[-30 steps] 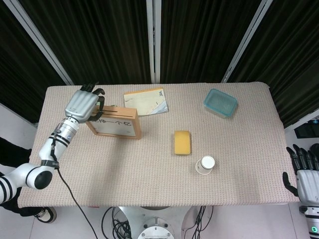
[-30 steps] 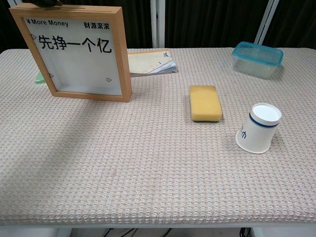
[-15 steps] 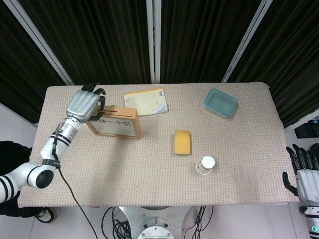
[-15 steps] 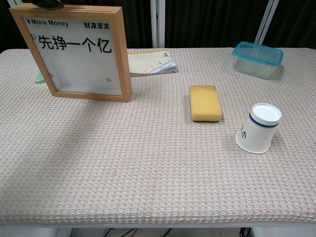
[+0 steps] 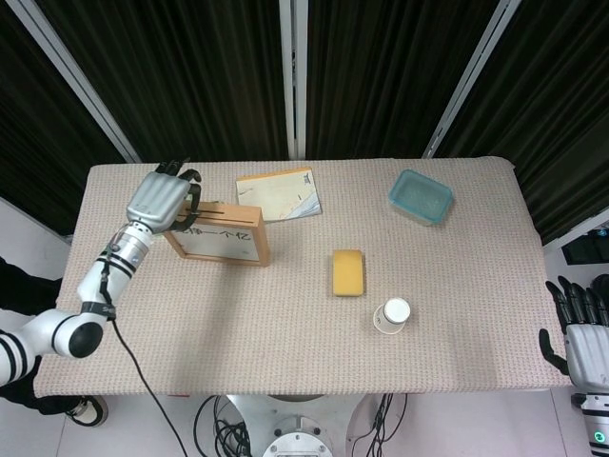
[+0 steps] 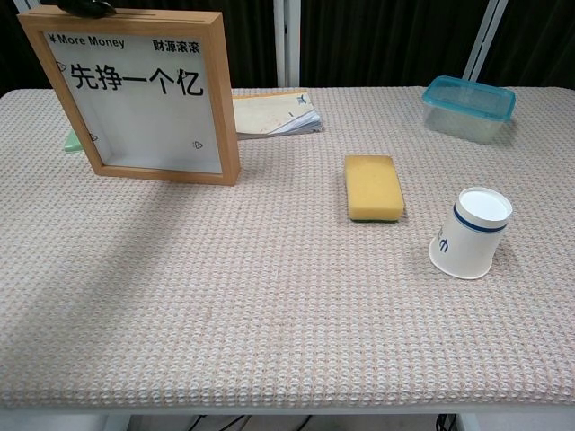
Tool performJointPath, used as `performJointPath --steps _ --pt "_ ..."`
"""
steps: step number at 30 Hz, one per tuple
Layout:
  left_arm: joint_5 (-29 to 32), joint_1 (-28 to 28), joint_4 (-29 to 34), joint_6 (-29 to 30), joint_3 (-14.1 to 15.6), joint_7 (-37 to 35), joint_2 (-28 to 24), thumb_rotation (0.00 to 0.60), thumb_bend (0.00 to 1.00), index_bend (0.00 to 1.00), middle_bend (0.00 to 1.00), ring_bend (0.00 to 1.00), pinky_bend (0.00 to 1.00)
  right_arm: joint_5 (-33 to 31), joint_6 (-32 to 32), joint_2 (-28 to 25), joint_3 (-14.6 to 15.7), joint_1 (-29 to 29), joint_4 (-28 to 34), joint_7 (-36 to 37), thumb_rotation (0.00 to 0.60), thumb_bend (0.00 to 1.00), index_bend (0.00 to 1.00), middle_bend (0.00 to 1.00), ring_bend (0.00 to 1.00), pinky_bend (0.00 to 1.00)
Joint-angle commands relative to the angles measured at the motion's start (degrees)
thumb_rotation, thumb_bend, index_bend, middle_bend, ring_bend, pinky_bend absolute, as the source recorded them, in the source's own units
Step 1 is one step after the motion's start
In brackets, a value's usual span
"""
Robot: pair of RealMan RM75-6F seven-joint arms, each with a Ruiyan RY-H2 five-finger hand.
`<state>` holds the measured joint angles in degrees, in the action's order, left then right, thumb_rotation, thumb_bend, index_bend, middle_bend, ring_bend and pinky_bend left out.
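Left hand (image 5: 160, 198): rests on the top left corner of the wooden frame (image 5: 218, 235), dark fingers curled over its back edge; it does not hold the frame. In the chest view only dark fingertips (image 6: 85, 7) show above the top rail.
Right hand (image 5: 586, 335): off the table's near right corner, fingers apart, holding nothing.
Wooden frame: stands upright on its lower edge at the far left of the table (image 5: 285, 324), leaning a little backward; its white panel with black characters faces the robot.
Handling (judgement): probably light and stiff, with hard smooth rails that could slip in a loose hold. The glazed-looking panel may be fragile, so pressure belongs on the wood. Held at one corner, it is likely to swing; a hold across the middle of the top rail would steady it better.
Booklet (image 5: 279, 193): lies flat just behind the frame's right end.
Sponge (image 5: 348, 272): yellow, flat, near the table's middle.
Paper cup (image 5: 391, 315): upside down, just right of the sponge and nearer the robot.
Plastic box (image 5: 420, 196): clear with a teal rim, far right.
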<state>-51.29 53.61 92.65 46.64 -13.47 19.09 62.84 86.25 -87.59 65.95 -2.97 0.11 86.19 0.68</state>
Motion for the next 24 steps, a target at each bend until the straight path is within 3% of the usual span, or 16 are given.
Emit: performJointPath --steps 1,13,21,24 --pt "0.19 0.18 -0.17 -0.16 0.22 0.1 0.08 0.6 0.39 0.6 0.23 0.0 0.09 -0.09 0.08 0.01 -0.03 0.02 -0.1 0.13 0.6 0.45 0.0 0.0 0.0 0.0" --pt "-0.41 0.37 -0.6 0.0 0.71 -0.76 0.11 0.6 0.39 0.39 0.23 0.0 0.09 -0.36 0.39 0.04 -0.03 0.06 -0.51 0.56 0.6 0.45 0.0 0.0 0.0 0.0" --pt "-1.6 -0.34 1.0 1.8 0.24 -2.05 -0.8 0.6 0.39 0.36 0.22 0.0 0.09 -0.31 0.15 -0.14 -0.13 0.04 -0.37 0.58 0.6 0.45 0.0 0.0 0.0 0.0" --pt "-3.66 -2.39 4.06 5.41 -0.02 -3.29 -2.16 0.6 0.38 0.36 0.22 0.0 0.09 -0.1 -0.22 -0.33 -0.16 -0.04 -0.1 0.72 0.6 0.45 0.0 0.0 0.0 0.0"
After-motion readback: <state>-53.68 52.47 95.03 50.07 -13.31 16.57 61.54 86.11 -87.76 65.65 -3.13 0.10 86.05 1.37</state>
